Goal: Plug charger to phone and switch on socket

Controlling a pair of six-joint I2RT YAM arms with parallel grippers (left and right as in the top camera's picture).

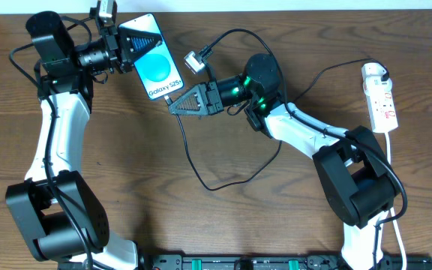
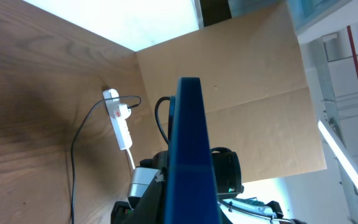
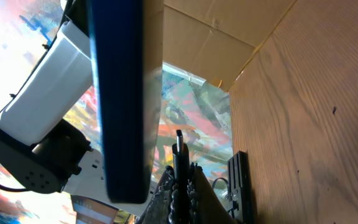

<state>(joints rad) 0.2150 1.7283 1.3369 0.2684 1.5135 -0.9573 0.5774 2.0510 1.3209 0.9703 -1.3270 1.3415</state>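
Two grips, nearly meeting.
Our left gripper (image 1: 145, 43) clamps the slim blue-screened smartphone (image 1: 158, 71); our right gripper (image 1: 177, 105) pinches the plug tip of the thin black charger cable (image 3: 178, 146) just beside its edge.

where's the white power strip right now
In the overhead view the narrow white power strip lies flat near the wooden table's right edge, just beyond the right arm, far from the slim blue-screened smartphone at upper left.

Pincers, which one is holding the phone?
The left pincer, clamped on the blue-screened phone; the right pincer holds the charger's plug tip instead.
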